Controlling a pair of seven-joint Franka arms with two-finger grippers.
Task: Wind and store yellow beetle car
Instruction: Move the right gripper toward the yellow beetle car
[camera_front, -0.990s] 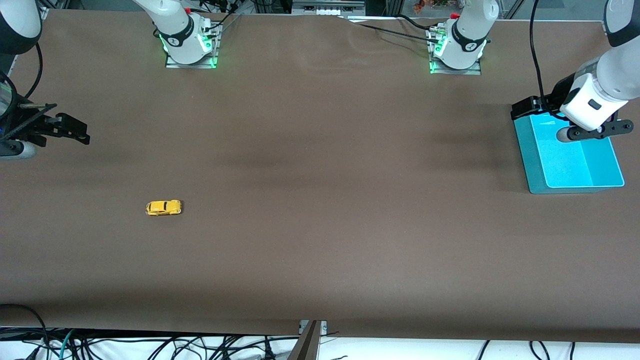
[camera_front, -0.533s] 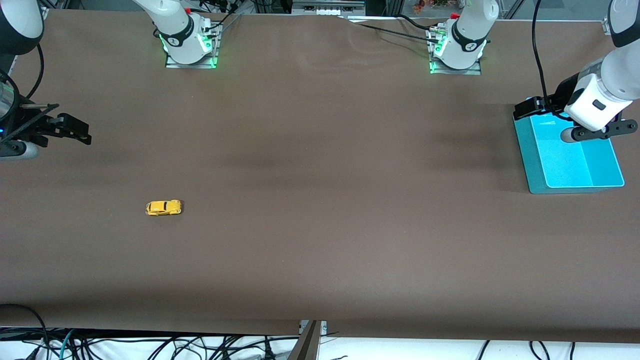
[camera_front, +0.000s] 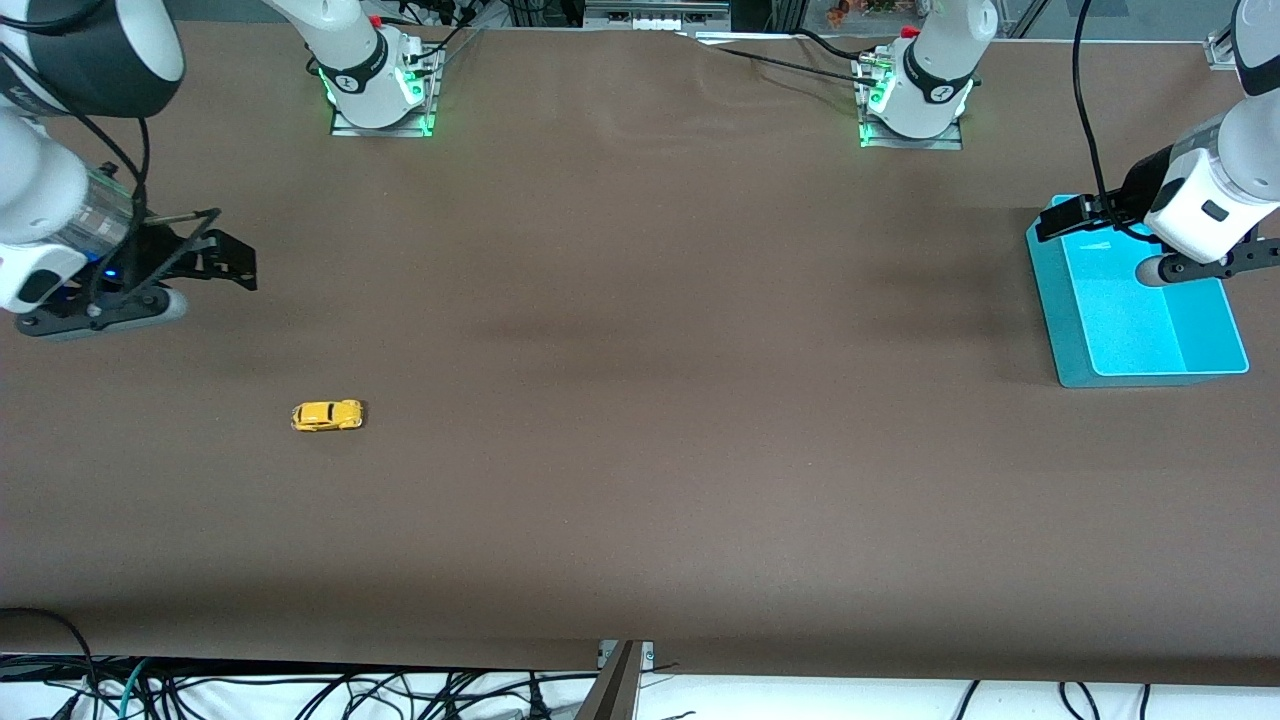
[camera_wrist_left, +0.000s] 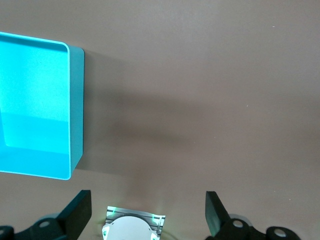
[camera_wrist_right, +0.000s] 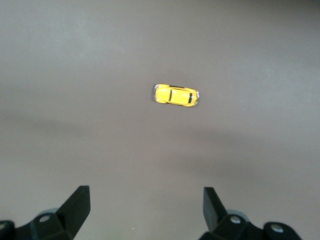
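Right claw (camera_front: 215, 262) moved sideways — tiny yellow beetle car (camera_front: 327, 415) upright, untouched.

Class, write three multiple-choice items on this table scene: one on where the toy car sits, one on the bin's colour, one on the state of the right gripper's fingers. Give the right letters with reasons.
1. Where is the yellow beetle car?
A. in the bin
B. on the bare table, toward the right arm's end
C. between a gripper's fingers

2. What colour is the bin?
A. teal
B. red
C. white

3. How are the fingers of the right gripper?
A. shut on the car
B. shut on nothing
C. open and holding nothing

Key: 1 B, the car lies alone on the brown table; 2 A, its walls and floor are teal; 3 C, the right wrist view shows the fingers spread wide with the car apart from them.
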